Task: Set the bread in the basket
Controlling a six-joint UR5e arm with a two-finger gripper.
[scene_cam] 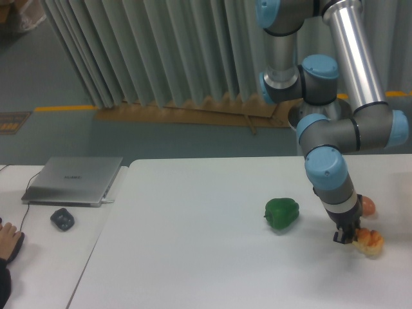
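White table (193,257), lower right of frame: gripper (345,236) sits at the left end of the bread (369,241), whose long axis runs rightward; jaw state cannot be told; no basket in view.

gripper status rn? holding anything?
Gripper: down at the left end of the bread, which sits on the table; open or closed cannot be told from this view.

The tool (347,235) covers the bread's (369,241) left end; its jaws are too small to read.
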